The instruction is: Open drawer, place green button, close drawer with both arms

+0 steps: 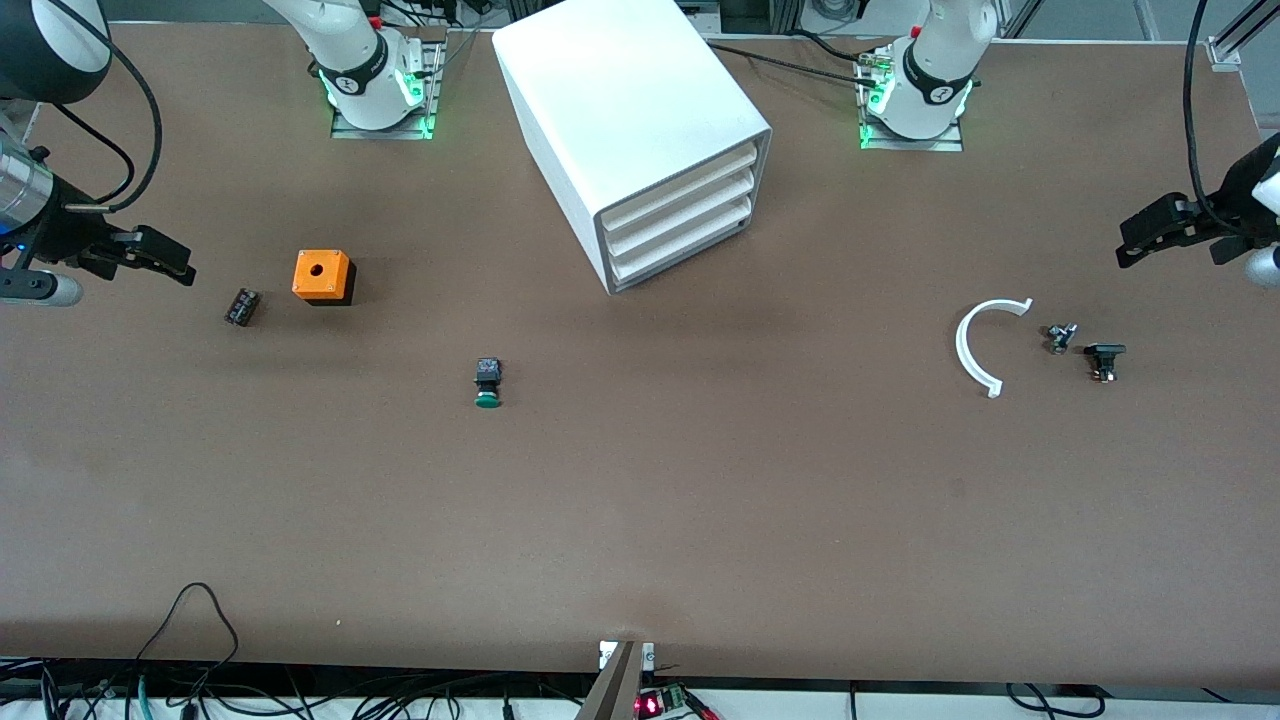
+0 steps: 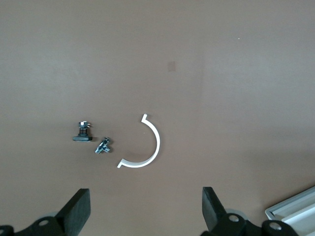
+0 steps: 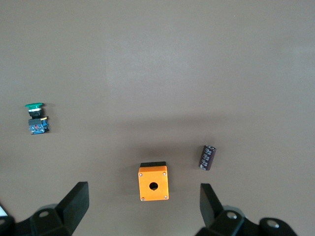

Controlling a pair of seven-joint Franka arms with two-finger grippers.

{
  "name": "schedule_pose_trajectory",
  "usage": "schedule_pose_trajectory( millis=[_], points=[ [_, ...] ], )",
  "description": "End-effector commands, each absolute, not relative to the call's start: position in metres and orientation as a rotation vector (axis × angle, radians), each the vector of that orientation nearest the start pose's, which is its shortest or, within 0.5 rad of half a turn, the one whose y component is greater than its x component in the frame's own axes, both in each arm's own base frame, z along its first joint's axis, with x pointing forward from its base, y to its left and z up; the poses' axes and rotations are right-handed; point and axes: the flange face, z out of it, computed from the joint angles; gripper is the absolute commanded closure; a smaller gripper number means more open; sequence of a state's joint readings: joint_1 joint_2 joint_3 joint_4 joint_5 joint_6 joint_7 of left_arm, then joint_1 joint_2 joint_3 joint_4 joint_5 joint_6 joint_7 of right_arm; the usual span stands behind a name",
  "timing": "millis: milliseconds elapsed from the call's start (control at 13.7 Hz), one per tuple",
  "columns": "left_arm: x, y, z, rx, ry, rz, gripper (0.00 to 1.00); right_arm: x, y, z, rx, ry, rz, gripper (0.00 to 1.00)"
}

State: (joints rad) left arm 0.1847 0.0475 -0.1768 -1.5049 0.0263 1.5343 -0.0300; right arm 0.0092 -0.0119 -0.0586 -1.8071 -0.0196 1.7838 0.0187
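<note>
While shut, lowest flat white drawer [image 1: 678,255] in big white cabinet [image 1: 640,130]. Small green-capped black button [image 1: 488,384] lying on brown table [image 1: 640,500] (all steps left). Black left gripper [image 1: 1150,235] and black right gripper [image 1: 165,262] spread apart, holding nothing, waiting over table ends.

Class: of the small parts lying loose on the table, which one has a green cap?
The button, lying nearer the front camera than the cabinet. Its round green cap sets it apart; the other small parts are black or metallic.

The button [image 1: 488,383] lies nearer the camera than the cabinet [image 1: 634,130].
</note>
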Motion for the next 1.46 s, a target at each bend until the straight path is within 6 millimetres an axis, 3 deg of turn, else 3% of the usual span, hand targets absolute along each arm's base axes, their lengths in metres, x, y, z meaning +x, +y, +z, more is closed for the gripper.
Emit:
schedule_pose_trajectory(
  millis=[0,366,585,659,732,878,1098,1244,1390],
  points=[
    [0.569,0.002,0.623,-3.160,-0.024,0.040,0.00,0.553,-0.027,0.541,-3.138,0.118,0.000,0.00],
    [0.569,0.002,0.624,-3.189,-0.038,0.043,0.00,0.556,-0.025,0.543,-3.138,0.111,-0.014,0.00],
    [0.575,0.002,0.604,-3.190,-0.024,0.105,0.00,0.559,-0.025,0.539,-3.141,0.108,-0.007,0.00],
    [0.585,0.000,0.560,-3.194,-0.011,0.239,0.00,0.562,-0.025,0.535,-3.141,0.106,0.000,0.00],
    [0.586,-0.006,0.533,-3.192,0.008,0.328,0.00,0.563,-0.025,0.534,-3.143,0.105,-0.012,0.00],
    [0.584,-0.017,0.503,-3.242,0.065,0.447,0.00,0.568,-0.017,0.527,-3.147,0.080,-0.010,0.00],
    [0.586,-0.023,0.424,-3.427,0.267,0.708,0.00,0.580,0.011,0.510,-3.142,0.013,-0.017,0.00],
    [0.573,-0.038,0.368,-3.560,0.213,0.937,0.00,0.585,0.041,0.497,-3.141,-0.066,-0.010,0.00],
    [0.559,-0.053,0.326,-3.635,0.131,1.135,0.00,0.593,0.072,0.478,-3.142,-0.032,-0.010,0.00]
  ],
)
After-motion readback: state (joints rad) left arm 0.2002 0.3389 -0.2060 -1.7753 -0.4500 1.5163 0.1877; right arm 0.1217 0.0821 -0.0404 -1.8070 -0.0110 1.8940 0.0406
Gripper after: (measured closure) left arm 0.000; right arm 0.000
